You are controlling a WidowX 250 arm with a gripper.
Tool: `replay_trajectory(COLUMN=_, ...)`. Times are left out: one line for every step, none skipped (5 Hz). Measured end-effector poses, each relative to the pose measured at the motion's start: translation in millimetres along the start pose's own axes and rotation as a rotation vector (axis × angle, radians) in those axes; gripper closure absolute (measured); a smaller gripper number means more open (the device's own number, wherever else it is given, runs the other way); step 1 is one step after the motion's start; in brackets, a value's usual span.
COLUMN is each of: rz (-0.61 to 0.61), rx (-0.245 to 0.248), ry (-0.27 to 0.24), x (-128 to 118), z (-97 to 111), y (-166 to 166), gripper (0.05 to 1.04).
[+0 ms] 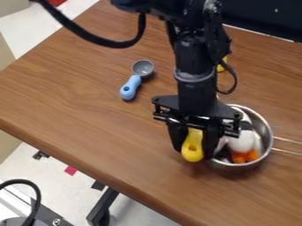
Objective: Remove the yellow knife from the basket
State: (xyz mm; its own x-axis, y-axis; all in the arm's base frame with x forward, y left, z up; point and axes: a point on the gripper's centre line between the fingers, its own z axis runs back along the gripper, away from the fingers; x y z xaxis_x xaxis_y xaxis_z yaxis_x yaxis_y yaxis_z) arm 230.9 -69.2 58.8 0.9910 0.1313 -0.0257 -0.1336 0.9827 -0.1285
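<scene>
You have the gripper (194, 152) just left of the metal basket (236, 166), its jaws clamped on the yellow knife (192, 148), whose handle hangs outside the basket's left rim; you cannot tell where its far end lies. Inside the basket sits a white-and-orange thing (241, 145), and beyond the basket to the upper left lies a blue-handled scoop (131, 87).

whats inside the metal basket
Inside the metal basket are something white and something bright orange. The gripper covers the side next to it, so whatever lies there can't be seen.
</scene>
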Motion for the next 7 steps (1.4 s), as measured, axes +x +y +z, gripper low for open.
replay_trajectory(rz=0.011, rx=-0.003, ry=0.012, x=-0.7, z=0.3, y=1.7, gripper=0.589)
replay_trajectory(rz=0.022, rx=-0.008, ry=0.013, x=-1.0, z=0.7, y=0.9, gripper=0.589)
replay_trajectory(rz=0.035, rx=-0.029, ry=-0.014, x=0.2, z=9.3, y=-0.1, gripper=0.589)
replay_trajectory(rz=0.054, rx=-0.059, ry=-0.048, x=0.0, z=22.8, y=1.0, gripper=0.589)
replay_trajectory(rz=0.067, rx=-0.078, ry=-0.029, x=3.4, z=36.6, y=7.5, gripper=0.589)
replay_trajectory(rz=0.056, rx=-0.068, ry=-0.017, x=8.1, z=46.0, y=23.2, gripper=0.589)
replay_trajectory(rz=0.001, rx=-0.027, ry=-0.018, x=11.1, z=49.3, y=51.5, gripper=0.589)
